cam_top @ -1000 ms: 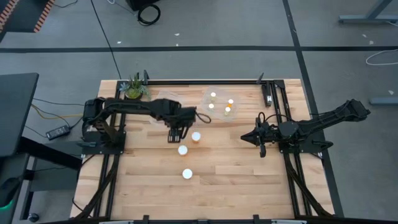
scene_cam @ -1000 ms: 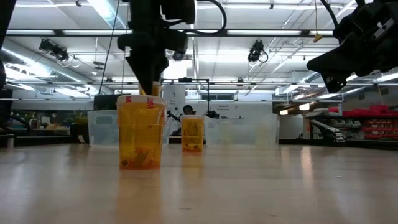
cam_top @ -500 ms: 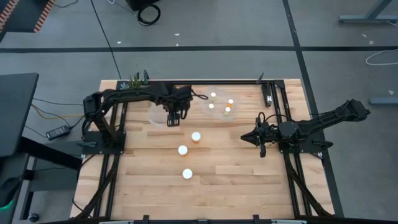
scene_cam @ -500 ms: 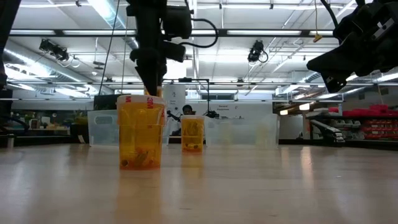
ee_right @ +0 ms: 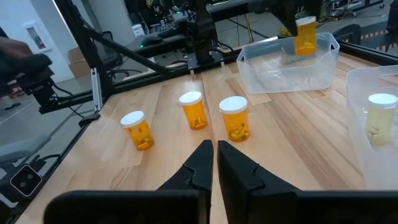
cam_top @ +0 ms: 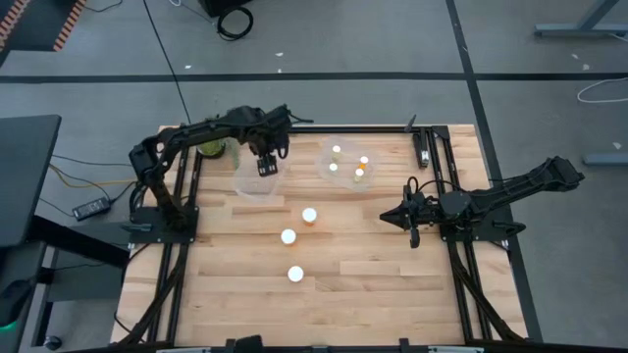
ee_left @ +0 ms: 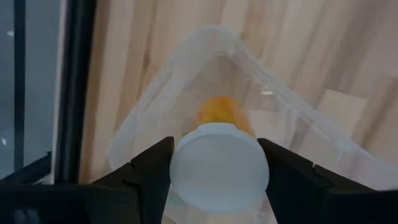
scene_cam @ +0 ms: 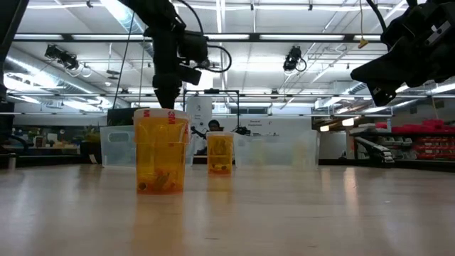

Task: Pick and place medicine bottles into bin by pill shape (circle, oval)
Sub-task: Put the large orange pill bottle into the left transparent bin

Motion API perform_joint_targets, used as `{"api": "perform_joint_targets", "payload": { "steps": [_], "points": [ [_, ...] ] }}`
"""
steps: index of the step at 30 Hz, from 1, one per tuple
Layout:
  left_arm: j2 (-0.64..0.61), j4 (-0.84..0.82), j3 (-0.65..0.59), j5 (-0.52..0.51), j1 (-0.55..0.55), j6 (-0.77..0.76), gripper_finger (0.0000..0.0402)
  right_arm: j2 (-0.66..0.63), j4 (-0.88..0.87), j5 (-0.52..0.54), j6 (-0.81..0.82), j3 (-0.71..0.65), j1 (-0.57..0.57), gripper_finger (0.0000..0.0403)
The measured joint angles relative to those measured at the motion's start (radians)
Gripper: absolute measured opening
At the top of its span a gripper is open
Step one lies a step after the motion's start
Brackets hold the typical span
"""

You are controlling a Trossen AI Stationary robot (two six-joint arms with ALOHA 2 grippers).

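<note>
Left end effector [ee_left: 217, 171]: mine, clamped on one medicine bottle [ee_left: 219, 163], white cap toward camera, held over clear bin [cam_top: 257, 177] at far left of surface [cam_top: 343, 255].
Right end effector [ee_right: 216, 163]: fingers together, empty, parked at right side of surface.
Second clear bin [cam_top: 346, 163]: beside first, far centre; four bottles inside.
Loose bottles [cam_top: 309, 216]: three upright on surface, in diagonal row near centre, well apart from both bins.
Green plant [cam_top: 211, 149]: far left corner, partly hidden by my left arm.
</note>
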Motion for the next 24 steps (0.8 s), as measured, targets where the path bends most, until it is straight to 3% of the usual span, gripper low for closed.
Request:
{"api": "perform_joint_targets", "payload": {
  "steps": [15,24],
  "points": [
    [0.166,0.021,0.0,0.028,0.078,0.066,0.0227,0.0,-0.008,0.0,0.0,0.0,0.0,0.0031],
    [0.177,0.018,0.0,0.028,0.107,0.073,0.0235,0.0,-0.008,0.0,0.0,-0.001,0.0,0.0031]
  ]
}}
